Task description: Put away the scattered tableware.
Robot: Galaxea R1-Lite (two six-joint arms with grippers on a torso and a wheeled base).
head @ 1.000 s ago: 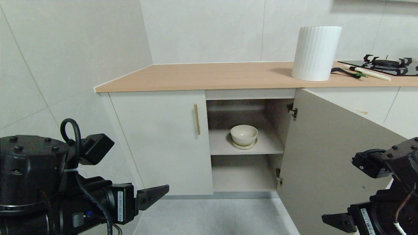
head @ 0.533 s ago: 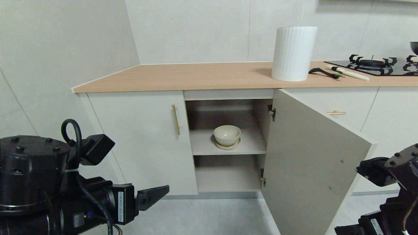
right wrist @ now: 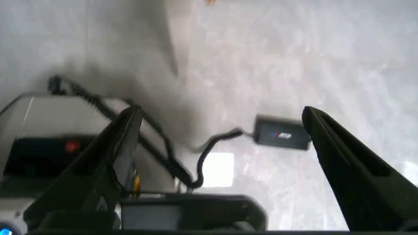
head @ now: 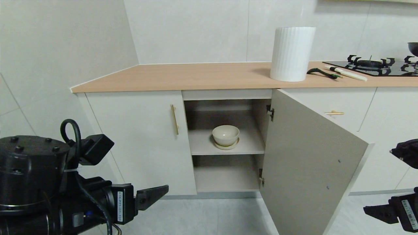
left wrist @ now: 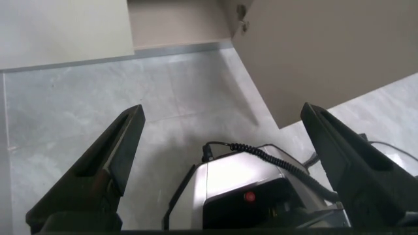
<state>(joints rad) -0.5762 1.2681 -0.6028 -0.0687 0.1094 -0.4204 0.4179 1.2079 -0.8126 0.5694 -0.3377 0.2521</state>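
Rightward swings my camera as the right pincer [right wrist: 222, 114] moves aside, clear of the open cabinet door [head: 310, 156]; it and the left pincer [left wrist: 222, 116] hang released, bowl [head: 225, 134] already shelved.

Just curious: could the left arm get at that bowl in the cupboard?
Probably yes: the door stands open, the left gripper is empty, and nothing stands between it and the bowl.
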